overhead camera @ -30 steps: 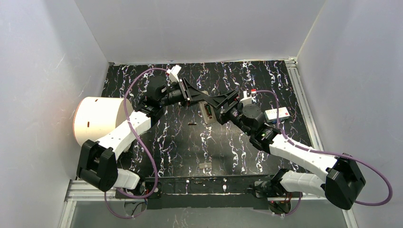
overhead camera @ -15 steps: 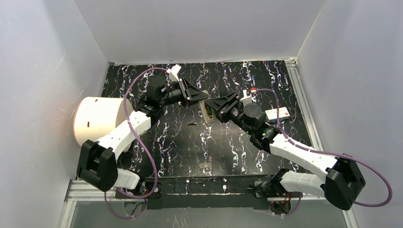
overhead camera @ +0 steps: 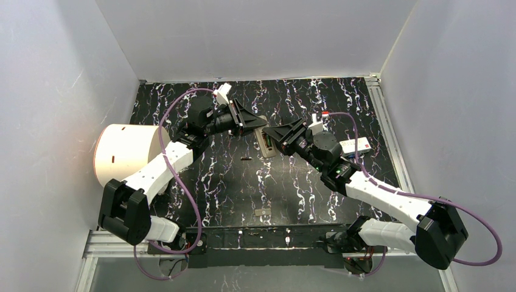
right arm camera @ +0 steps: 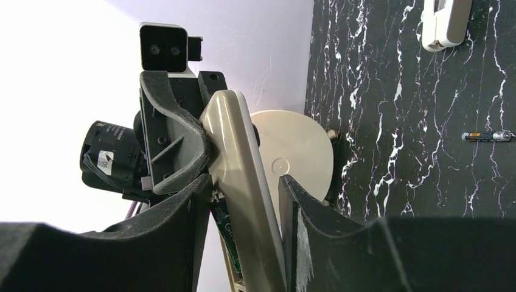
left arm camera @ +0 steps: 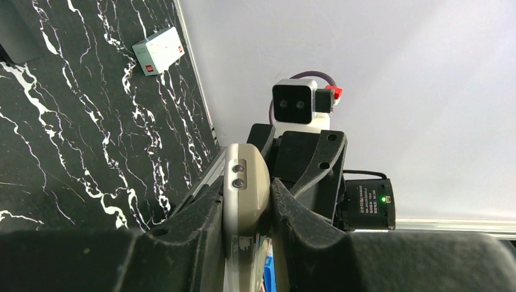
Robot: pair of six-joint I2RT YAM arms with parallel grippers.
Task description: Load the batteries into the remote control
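The beige remote control (overhead camera: 266, 146) hangs in the air over the middle of the table, between both arms. My left gripper (left arm camera: 245, 188) is shut on its end with the two small LEDs (left arm camera: 238, 174). My right gripper (right arm camera: 243, 182) is part open around the remote (right arm camera: 234, 140) from the other side. One pad rests against a green battery (right arm camera: 220, 226) in the open compartment, the other stands clear of the remote's back. A blue battery (left arm camera: 268, 277) shows low in the left wrist view. A dark battery (overhead camera: 246, 158) lies loose on the black marbled table (overhead camera: 231, 188).
A white drum-shaped container (overhead camera: 125, 152) stands at the left. Near the right rail lies a small white box with a red mark (overhead camera: 356, 146). A small grey-white piece (overhead camera: 262, 212) lies near the front edge. White walls enclose the table.
My right gripper has stayed in place at the remote and its jaws have narrowed from wide open to part open around it. The left gripper has kept its hold.
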